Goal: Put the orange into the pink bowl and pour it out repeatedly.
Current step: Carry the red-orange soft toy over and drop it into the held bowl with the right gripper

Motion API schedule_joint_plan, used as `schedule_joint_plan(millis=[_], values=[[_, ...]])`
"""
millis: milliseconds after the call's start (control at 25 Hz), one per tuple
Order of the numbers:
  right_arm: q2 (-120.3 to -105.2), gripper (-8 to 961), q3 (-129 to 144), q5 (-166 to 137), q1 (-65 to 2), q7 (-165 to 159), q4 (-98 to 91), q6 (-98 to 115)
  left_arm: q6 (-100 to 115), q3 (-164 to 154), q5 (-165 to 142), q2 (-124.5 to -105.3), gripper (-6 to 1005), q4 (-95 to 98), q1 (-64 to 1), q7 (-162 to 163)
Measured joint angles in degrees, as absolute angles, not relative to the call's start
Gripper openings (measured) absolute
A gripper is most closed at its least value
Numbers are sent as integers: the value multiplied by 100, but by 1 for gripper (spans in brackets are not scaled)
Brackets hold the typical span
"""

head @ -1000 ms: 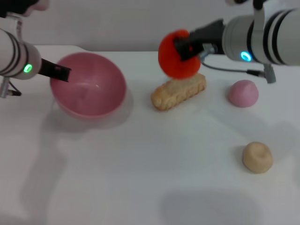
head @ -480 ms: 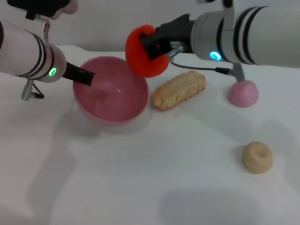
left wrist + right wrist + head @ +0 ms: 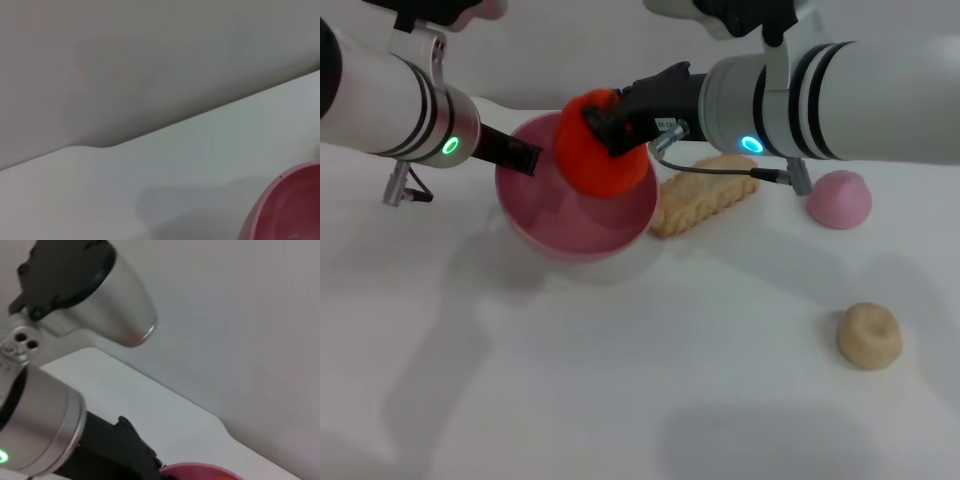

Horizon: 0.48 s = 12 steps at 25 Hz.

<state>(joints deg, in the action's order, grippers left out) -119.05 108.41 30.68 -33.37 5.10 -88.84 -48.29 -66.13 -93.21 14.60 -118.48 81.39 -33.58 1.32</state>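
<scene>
While our right gripper (image 3: 603,130) clamps the orange (image 3: 602,160) over the bowl (image 3: 578,232)
Our left gripper (image 3: 520,158) pinches the nine o'clock rim; an off-centre release could bounce the orange out

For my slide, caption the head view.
Right gripper holds the orange over the pink bowl, which the left gripper grips at its rim.

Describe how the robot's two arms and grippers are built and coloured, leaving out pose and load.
Both arms are thick white cylinders banded with black rings near the wrist, each carrying a small glowing green-blue indicator light. The left gripper is a flat black finger assembly, with a small metal bracket hanging under its wrist. The right gripper is black with a small white label, and a thin grey cable loops beneath its wrist.
</scene>
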Motion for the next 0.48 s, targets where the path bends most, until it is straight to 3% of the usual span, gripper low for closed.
schedule_joint_plan(millis=[160,280,480], values=[[-11905,213,10842,3080,-3280,536,-8953,-4832,-6611,-9323,1460,-11848,43,8139,-3361,132],[-11903,410,10815,3082,-3267,536,-8962,-4850,-6604,-9327,1461,-11848,43,8139,-3361,132],[-11896,553,10735,3015,-3225,426,-9032,-4925,-6593,-9326,1458,-11847,43,8139,-3365,130]])
